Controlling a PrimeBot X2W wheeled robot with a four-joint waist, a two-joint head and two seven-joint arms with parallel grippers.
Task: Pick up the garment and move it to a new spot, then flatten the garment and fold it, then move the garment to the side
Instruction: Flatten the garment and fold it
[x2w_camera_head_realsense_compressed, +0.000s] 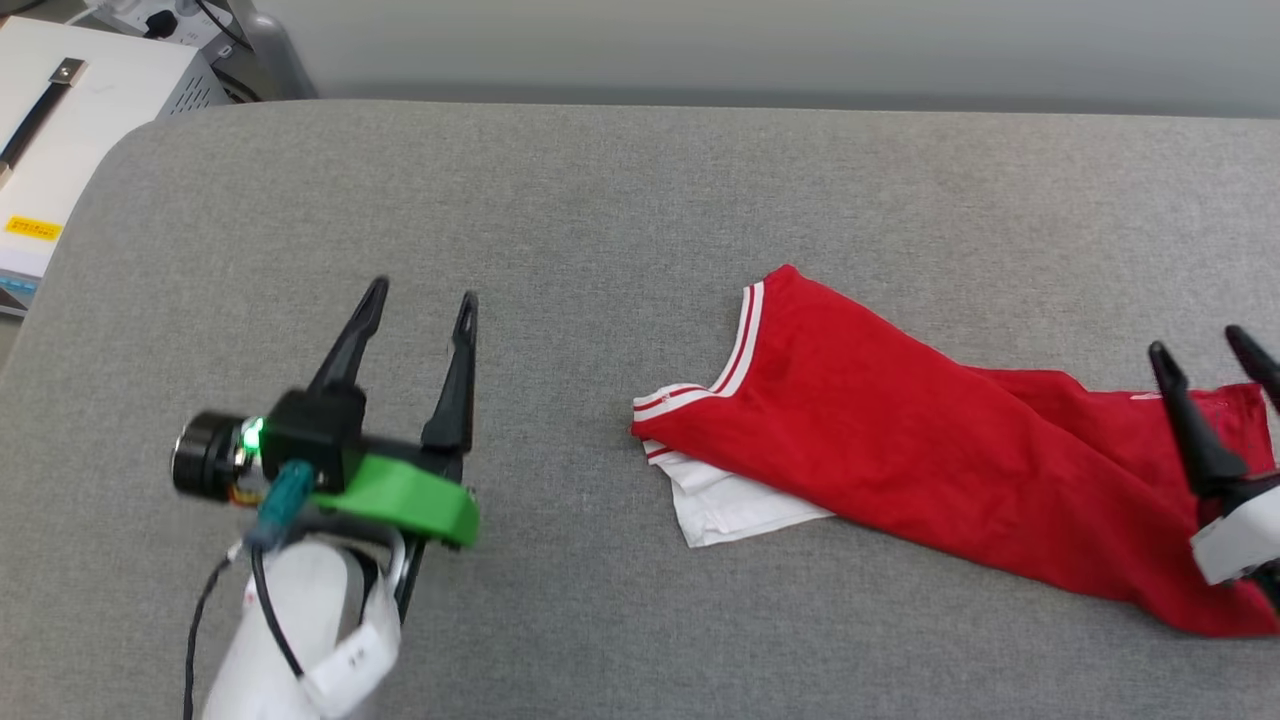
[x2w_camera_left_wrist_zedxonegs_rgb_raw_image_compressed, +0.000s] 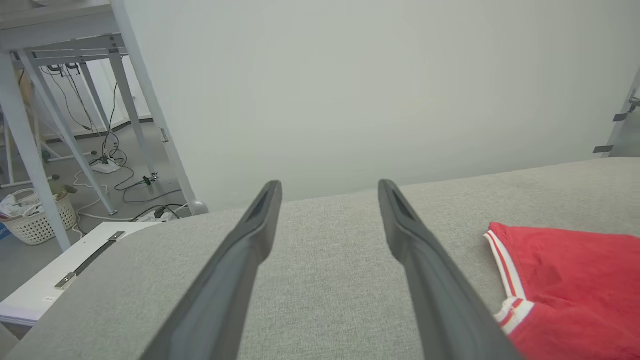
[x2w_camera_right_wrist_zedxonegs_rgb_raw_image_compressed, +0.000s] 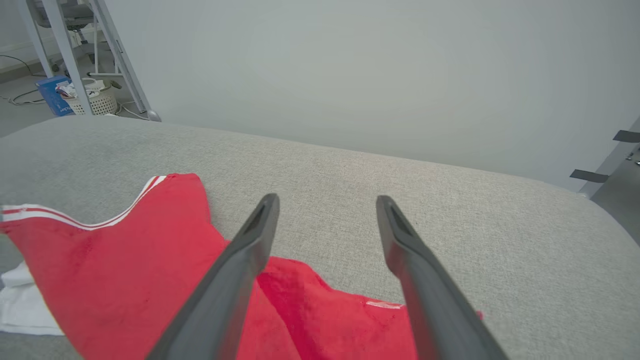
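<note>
Head view, garment: A red soft-fabric T-shirt with red-and-white striped neckline trim is lying bunched lengthwise on the right half of a grey woven padded surface. Its collar is pointing toward the middle and a white sleeve is poking out from under it.
Head view, left arm: The left gripper is hovering over bare grey fabric, well apart from the T-shirt. Its two dark fingers are standing wide with nothing between them, and a pale forearm is rising from the bottom edge.
Head view, right arm: The right gripper is reaching in at the right edge above the hem end, fingers spread.
Head view, surroundings: A white box with a black strap handle is sitting beyond the left corner.
Left wrist view: The parted fingers are framing bare upholstery, with the collar lying off to the right. A white wicker basket and loose floor cables are showing under a pale metal frame.
Right wrist view: The wide-set fingers are hanging over the red hem, gripping nothing. A small white mark is showing between them, and whether they are touching the cloth is unclear.
</note>
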